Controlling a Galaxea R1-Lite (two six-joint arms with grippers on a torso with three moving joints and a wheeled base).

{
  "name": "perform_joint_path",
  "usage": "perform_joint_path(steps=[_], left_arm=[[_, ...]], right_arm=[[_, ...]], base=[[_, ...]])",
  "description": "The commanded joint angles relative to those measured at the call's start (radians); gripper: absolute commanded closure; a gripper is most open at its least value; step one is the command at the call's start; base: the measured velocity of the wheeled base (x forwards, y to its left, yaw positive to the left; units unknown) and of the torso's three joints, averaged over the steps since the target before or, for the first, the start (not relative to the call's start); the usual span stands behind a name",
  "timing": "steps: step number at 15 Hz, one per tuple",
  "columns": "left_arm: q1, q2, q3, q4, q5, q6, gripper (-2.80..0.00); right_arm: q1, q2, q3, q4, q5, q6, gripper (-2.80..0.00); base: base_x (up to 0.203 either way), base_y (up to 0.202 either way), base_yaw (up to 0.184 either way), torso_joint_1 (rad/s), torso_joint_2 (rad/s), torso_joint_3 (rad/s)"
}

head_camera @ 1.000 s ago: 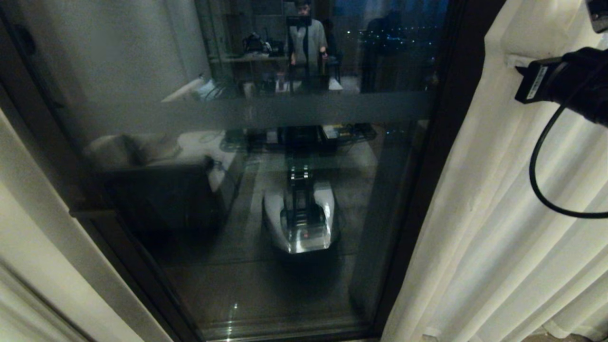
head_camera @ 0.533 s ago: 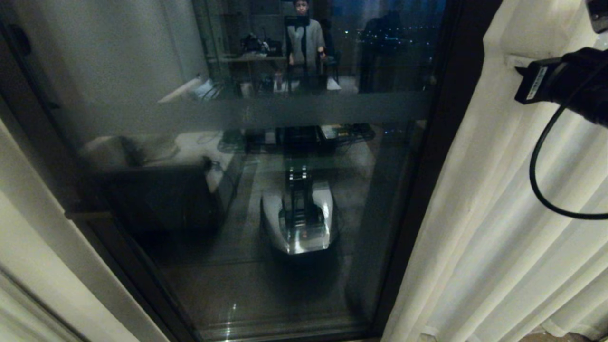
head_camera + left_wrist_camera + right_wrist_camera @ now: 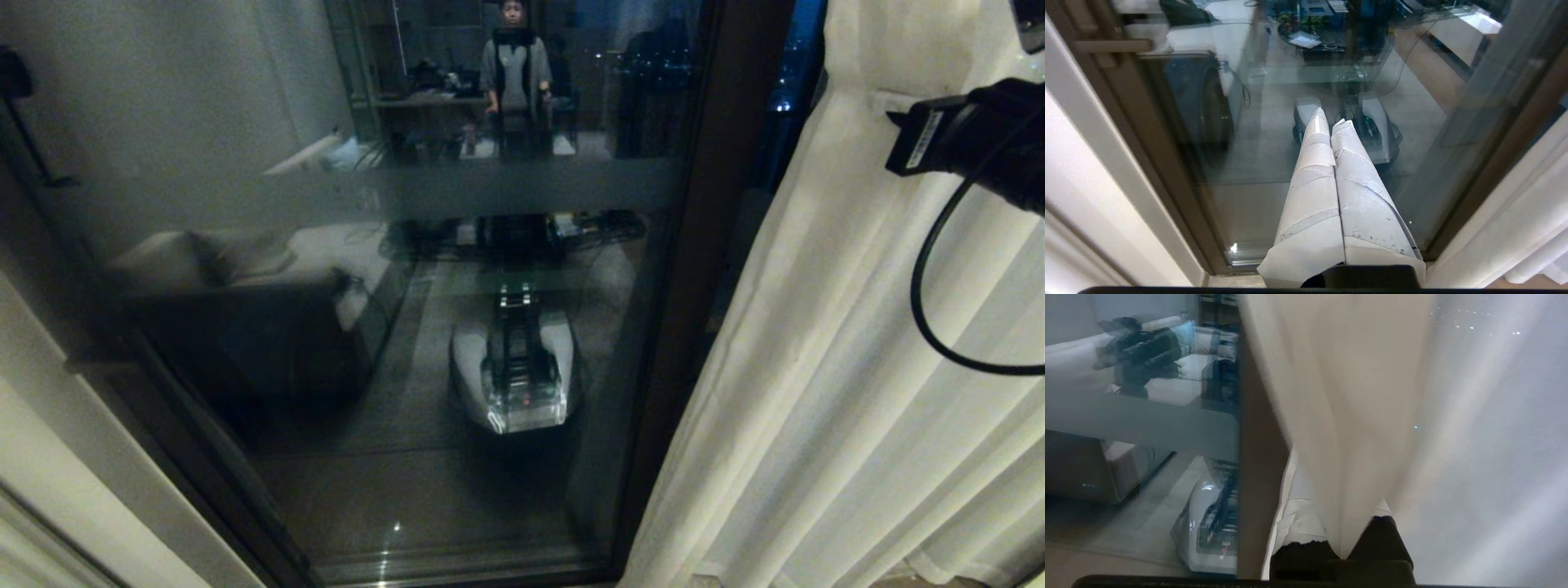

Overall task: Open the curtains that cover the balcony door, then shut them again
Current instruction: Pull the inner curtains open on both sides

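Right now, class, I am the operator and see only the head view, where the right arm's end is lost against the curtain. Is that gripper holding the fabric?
Observer: Yes. The right wrist view shows the right gripper shut on a fold of the curtain.
Operator: And the left gripper? It is outside my view.
Observer: The left wrist view shows the left gripper shut and empty, pointing at the glass of the balcony door.

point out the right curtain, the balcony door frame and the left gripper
right curtain (image 3: 824,367), head view, on its pleated middle
balcony door frame (image 3: 694,245), head view, on the dark upright post
left gripper (image 3: 1333,124), left wrist view, between the taped fingertips
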Motion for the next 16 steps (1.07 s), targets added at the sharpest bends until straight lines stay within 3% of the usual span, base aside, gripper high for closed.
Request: perform_joint_path(steps=[1,16], left_arm=[[0.0,0.0,0.0,0.0,0.001,-0.001,0.0],[0.0,0.0,0.0,0.0,0.002,-0.002,0.0]], right_arm=[[-0.001,-0.003,0.001,-0.002,0.0,-0.001,0.0],[-0.002,-0.012,0.001,-0.004,0.0,0.001,0.0]], base=[[0.0,-0.19,0.001,-0.002,0.0,0.002],[0.0,-0.191,0.002,0.002,0.0,0.002]])
